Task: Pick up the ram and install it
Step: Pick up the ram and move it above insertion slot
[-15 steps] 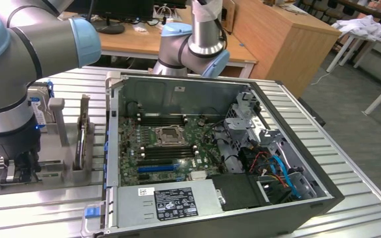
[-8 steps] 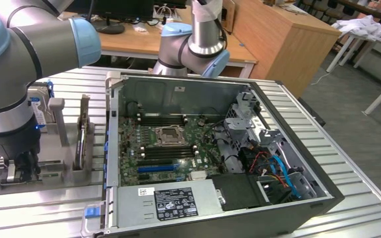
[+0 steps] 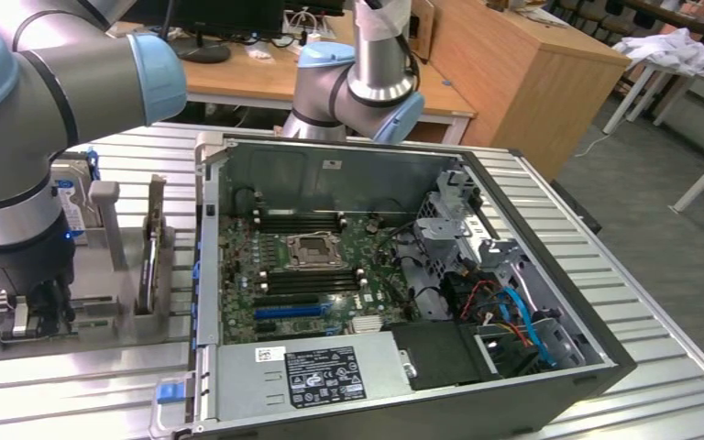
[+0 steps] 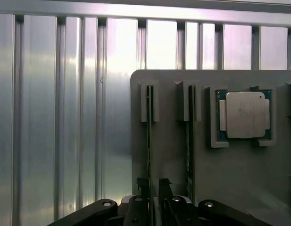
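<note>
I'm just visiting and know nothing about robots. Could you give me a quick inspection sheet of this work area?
surface: ribbed metal table, carrying a grey holder and an open computer case.
job's things: two sticks stand on edge in the holder, the ram at the gripper and its twin; motherboard exposed.
clutter: CPU chip seated in the holder; hard drive upright beside the arm.
grippers: gripper down at the ram's end; grip cannot be told.
cables: blue and orange leads inside the case.
surroundings: wooden desks, white cloth.
</note>
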Controlling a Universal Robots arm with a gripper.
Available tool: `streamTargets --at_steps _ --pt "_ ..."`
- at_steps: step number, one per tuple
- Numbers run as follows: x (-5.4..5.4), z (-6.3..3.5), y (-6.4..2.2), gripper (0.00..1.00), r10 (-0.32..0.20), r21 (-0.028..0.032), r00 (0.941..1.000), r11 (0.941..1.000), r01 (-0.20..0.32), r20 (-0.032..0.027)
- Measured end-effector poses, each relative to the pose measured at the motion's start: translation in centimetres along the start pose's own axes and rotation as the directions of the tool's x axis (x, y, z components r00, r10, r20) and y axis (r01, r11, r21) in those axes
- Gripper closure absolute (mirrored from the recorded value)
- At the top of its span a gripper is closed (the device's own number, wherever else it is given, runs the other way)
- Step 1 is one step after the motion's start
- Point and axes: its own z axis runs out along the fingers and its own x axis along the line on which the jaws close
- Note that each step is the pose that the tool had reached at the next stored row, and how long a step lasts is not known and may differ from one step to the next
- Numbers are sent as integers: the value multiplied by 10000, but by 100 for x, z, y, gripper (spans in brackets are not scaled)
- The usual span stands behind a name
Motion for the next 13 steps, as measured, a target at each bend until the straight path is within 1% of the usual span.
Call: streamTargets --at_steps 6,13 --pt "0 -11 0 78 -1 1 10000 10000 1 -14" --pt "-1 -22 0 78 0 1 10000 10000 0 -14"
